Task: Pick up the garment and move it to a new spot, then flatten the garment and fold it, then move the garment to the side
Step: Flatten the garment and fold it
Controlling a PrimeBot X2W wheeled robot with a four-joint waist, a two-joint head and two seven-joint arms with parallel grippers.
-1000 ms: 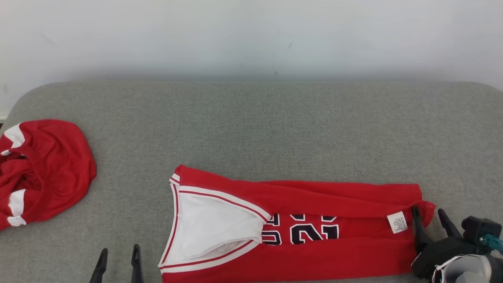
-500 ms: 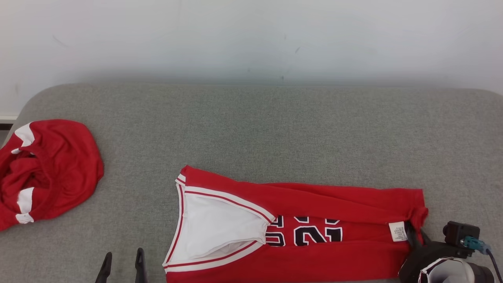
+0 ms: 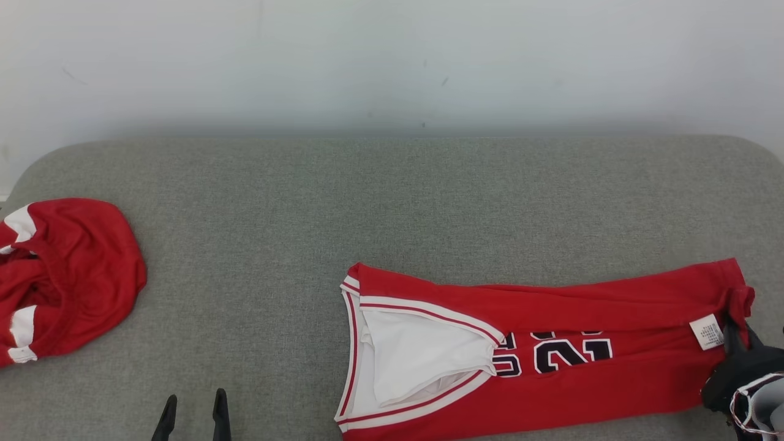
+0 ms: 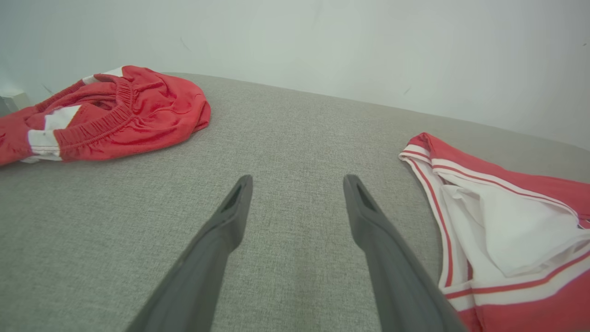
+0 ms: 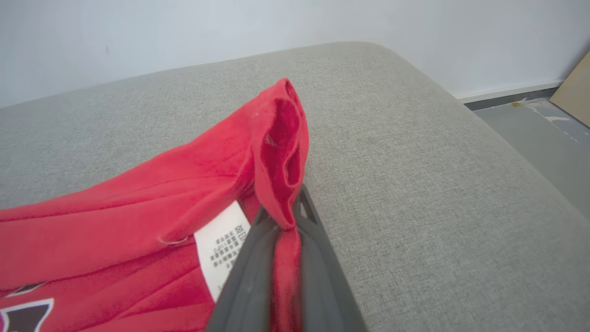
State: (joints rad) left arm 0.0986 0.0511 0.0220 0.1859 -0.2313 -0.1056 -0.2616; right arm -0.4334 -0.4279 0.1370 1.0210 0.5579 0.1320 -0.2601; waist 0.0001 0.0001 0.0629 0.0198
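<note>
The garment (image 3: 582, 306) is a red jersey with white trim and dark numbers, folded into a long strip across the near right of the grey cushion (image 3: 392, 202). My right gripper (image 3: 735, 340) is shut on the jersey's right-hand hem beside the white label (image 3: 706, 332). In the right wrist view the red cloth (image 5: 138, 207) is bunched and lifted between the fingers of that gripper (image 5: 283, 216). My left gripper (image 3: 195, 398) stands open over bare cushion, left of the jersey's white-lined neck end (image 4: 507, 221); the left gripper (image 4: 298, 182) holds nothing.
A crumpled pair of red shorts with white patches (image 3: 67, 275) lies at the cushion's left edge, also seen as red shorts (image 4: 120, 110). A pale wall rises behind. Past the cushion's rounded right end is grey floor (image 5: 544, 133) and a wooden board (image 5: 576, 92).
My right gripper has shut on the jersey's right hem and drawn the whole jersey to the right along the cushion. The left gripper stays open in place.
</note>
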